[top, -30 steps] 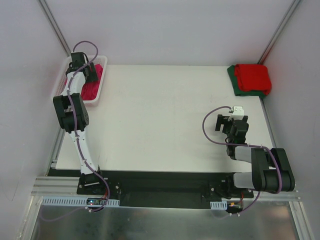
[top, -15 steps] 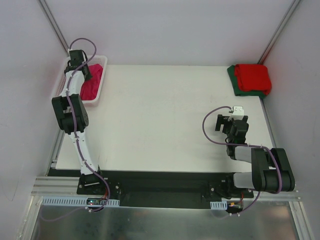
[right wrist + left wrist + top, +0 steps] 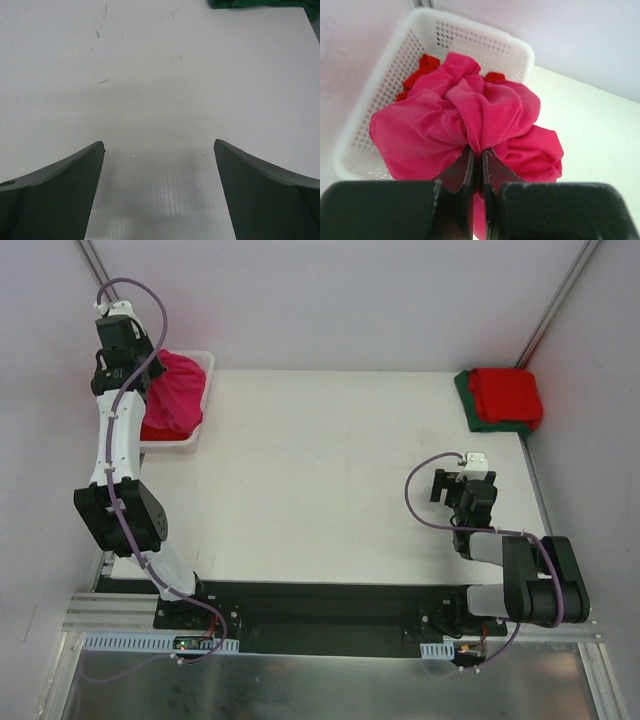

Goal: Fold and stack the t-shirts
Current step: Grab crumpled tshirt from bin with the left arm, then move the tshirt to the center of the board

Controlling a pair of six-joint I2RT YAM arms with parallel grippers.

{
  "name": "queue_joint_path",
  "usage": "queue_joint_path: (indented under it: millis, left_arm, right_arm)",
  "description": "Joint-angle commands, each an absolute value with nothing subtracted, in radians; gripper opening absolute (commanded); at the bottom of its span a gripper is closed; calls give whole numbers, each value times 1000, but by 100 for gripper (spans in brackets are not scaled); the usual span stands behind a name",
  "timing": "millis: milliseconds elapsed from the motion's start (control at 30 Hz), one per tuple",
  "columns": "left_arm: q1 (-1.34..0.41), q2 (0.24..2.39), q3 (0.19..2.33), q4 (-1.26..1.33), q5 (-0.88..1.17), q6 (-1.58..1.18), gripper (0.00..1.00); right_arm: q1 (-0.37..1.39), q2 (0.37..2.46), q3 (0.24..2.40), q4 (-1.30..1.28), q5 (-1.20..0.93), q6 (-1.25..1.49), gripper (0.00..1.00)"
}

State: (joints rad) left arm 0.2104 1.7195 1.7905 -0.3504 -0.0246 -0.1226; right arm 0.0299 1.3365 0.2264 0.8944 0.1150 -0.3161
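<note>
The left gripper (image 3: 476,152), jaws pressed together on a bunched fold of the pink shirt (image 3: 470,110) hanging over the basket (image 3: 485,37), could drag the red shirt (image 3: 426,64) underneath out or lose its small pinch.

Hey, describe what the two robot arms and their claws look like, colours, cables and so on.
The left arm and the right arm have pale tubes between bulky black joints, and a thin purple cable loops along each. The left claw has flat dark fingers that taper to thin tips. The right claw has broad, curved dark fingers.
</note>
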Motion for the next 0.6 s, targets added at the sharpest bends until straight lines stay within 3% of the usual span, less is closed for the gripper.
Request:
queue_joint_path:
  millis: [0, 333, 567]
  left_arm:
    - [206, 1744, 1764, -342, 32, -175, 0]
    - [80, 1753, 1698, -276, -41, -176, 0]
    - [-57, 1773, 1831, -310, -61, -156, 0]
  right_arm:
    - [34, 1331, 252, 951, 103, -319, 96]
    - [32, 1330, 252, 951, 103, -319, 96]
    - [34, 1331, 252, 950, 104, -319, 96]
